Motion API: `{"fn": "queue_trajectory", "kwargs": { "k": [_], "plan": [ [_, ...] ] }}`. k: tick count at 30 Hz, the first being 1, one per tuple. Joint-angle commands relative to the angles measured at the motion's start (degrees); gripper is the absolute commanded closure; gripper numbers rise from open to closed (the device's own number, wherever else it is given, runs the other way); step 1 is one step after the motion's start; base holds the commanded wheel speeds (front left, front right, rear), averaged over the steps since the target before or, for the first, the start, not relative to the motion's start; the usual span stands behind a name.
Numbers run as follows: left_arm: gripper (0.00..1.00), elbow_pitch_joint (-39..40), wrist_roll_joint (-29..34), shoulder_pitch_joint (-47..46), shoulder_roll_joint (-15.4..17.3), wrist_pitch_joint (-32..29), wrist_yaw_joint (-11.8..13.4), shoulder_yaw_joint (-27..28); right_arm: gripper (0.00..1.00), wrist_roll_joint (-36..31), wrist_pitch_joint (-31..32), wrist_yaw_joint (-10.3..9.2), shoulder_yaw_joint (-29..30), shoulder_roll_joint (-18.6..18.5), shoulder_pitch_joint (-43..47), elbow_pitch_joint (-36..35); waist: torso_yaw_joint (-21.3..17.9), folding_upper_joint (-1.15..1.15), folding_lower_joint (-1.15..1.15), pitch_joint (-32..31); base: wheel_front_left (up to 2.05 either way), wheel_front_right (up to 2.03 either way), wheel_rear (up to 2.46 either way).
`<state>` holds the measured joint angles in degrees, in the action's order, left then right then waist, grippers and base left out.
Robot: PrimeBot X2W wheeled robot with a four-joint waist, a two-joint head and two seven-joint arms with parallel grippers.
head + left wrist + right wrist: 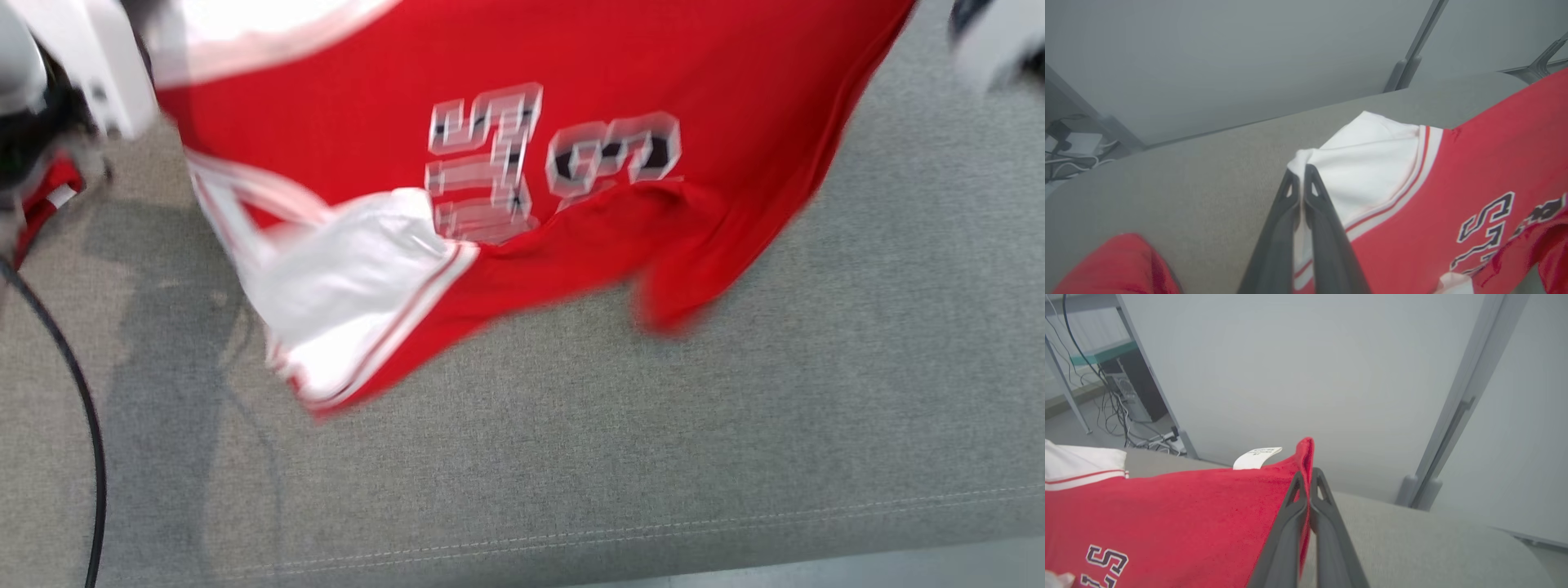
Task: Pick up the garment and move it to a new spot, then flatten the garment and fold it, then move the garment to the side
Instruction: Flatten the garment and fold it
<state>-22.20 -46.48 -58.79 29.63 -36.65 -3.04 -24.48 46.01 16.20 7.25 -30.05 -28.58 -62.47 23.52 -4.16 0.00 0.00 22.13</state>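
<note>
The left gripper [1301, 172] clamps the red jersey's [620, 73] white sleeve [1372, 163], the right gripper [1308, 474] its red edge, spreading it over the grey cushion [653, 457]. Likely the carrying step; next, lower it flat.

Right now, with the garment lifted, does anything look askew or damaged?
Yes. The garment hangs lopsided between the left gripper and the right gripper. A white sleeve droops over the lettering, and a red fold bunches beside it. No damage is visible.
</note>
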Motion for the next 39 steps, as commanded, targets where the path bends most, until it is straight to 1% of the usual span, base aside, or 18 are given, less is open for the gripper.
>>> {"fn": "queue_trajectory", "kwargs": {
  "k": [1,2,4,6,8,9,11,13,15,16,18,19,20,23,28,30,34,39],
  "plan": [
    [1.0,-2.05,4.44,-8.82,2.07,5.56,0.53,2.48,1.0,-3.74,-6.12,0.24,1.25,1.23,-7.14,3.17,-0.63,0.0,0.0,-2.37,0.0,0.0,0.0],
    [1.0,-4.9,6.6,-11.88,1.01,9.98,0.88,2.53,1.0,-5.62,-8.71,0.24,0.77,2.87,-10.9,6.6,-0.75,0.0,0.0,-3.54,0.0,0.0,0.0],
    [1.0,-9.63,10.17,-17.43,-0.66,19.07,0.79,2.61,1.0,-9.24,-16.25,0.24,1.35,5.53,-17.53,12.7,-0.81,0.0,0.0,-5.63,0.0,0.0,0.0],
    [1.0,-12.32,12.93,-22.63,-1.49,26.51,0.1,2.46,1.0,-10.81,-20.15,0.24,-0.07,7.45,-22.36,16.26,-0.68,0.0,0.0,-5.72,0.0,0.0,0.0],
    [1.0,-13.73,13.59,-25.59,-2.65,31.49,-1.38,2.17,1.0,-10.41,-20.85,0.24,-3.52,8.07,-24.49,17.39,-0.09,0.0,0.0,-5.03,0.0,0.0,0.0],
    [1.0,-13.77,13.89,-25.99,-2.93,33.56,-2.02,1.78,1.0,-9.47,-21.04,0.24,-5.65,7.84,-24.42,16.78,0.35,0.0,0.0,-4.69,0.0,0.0,0.0],
    [1.0,-12.62,13.32,-24.2,-3.1,36.84,-3.0,1.34,1.0,-7.33,-20.52,0.24,-10.16,5.97,-22.39,14.48,1.23,0.0,0.0,-3.59,0.0,0.0,0.0],
    [1.0,-10.1,12.5,-18.5,-2.58,39.93,-3.28,1.34,1.0,-5.75,-21.14,0.24,-13.89,3.04,-18.35,11.27,2.17,0.0,0.0,-2.32,0.0,0.0,0.0],
    [1.0,-7.11,10.61,-9.07,-2.46,42.6,-2.62,2.01,1.0,-3.79,-21.93,0.24,-18.94,0.21,-11.87,6.48,3.0,0.0,0.0,-1.8,0.0,0.0,0.0],
    [1.0,-7.11,10.61,-9.07,-2.46,42.6,-2.62,2.01,1.0,-3.79,-21.93,0.24,-18.94,0.21,-11.87,6.48,3.0,0.0,0.0,-1.8,0.0,0.0,0.0],
    [1.0,-3.39,9.05,1.38,-2.4,44.9,-0.79,2.62,1.0,-0.54,-23.45,0.24,-21.84,-2.51,-4.61,2.36,3.79,0.0,0.0,-0.99,0.0,0.0,0.0],
    [1.0,-1.52,8.11,6.47,-2.57,46.16,0.66,3.31,1.0,0.82,-24.2,0.24,-23.1,-3.81,-1.1,0.68,4.0,0.0,0.0,-0.67,0.0,0.0,0.0],
    [1.0,-0.01,7.3,11.36,-2.74,46.43,1.96,3.51,1.0,1.99,-25.07,0.24,-23.7,-5.27,2.3,-0.17,4.44,0.0,0.0,-0.64,0.0,0.0,0.0],
    [1.0,6.71,6.41,23.29,-2.33,47.81,6.19,4.52,1.0,4.81,-27.83,0.24,-24.14,-7.64,10.64,-1.57,4.97,0.0,0.0,-0.8,0.0,0.0,0.0],
    [1.0,18.6,6.91,37.03,-1.04,46.86,13.03,4.6,1.0,7.55,-30.11,0.24,-22.5,-8.9,18.73,-2.93,4.69,0.0,0.0,-1.97,0.0,0.0,0.0],
    [1.0,23.01,6.93,41.61,-0.44,45.56,15.5,4.47,1.0,6.94,-30.45,0.24,-22.1,-9.54,20.59,-3.57,4.57,0.0,0.0,-2.43,0.0,0.0,0.0],
    [1.0,30.24,6.48,48.13,-0.2,42.9,18.4,3.14,1.0,4.94,-30.77,0.24,-21.09,-10.32,24.5,-3.38,5.04,0.0,0.0,-3.83,0.0,0.0,0.0],
    [1.0,34.07,5.88,52.75,-0.16,39.81,20.56,1.31,1.0,3.34,-30.89,0.24,-18.01,-8.93,29.69,-2.48,5.42,0.0,0.0,-5.5,0.0,0.0,0.0]
  ]
}}
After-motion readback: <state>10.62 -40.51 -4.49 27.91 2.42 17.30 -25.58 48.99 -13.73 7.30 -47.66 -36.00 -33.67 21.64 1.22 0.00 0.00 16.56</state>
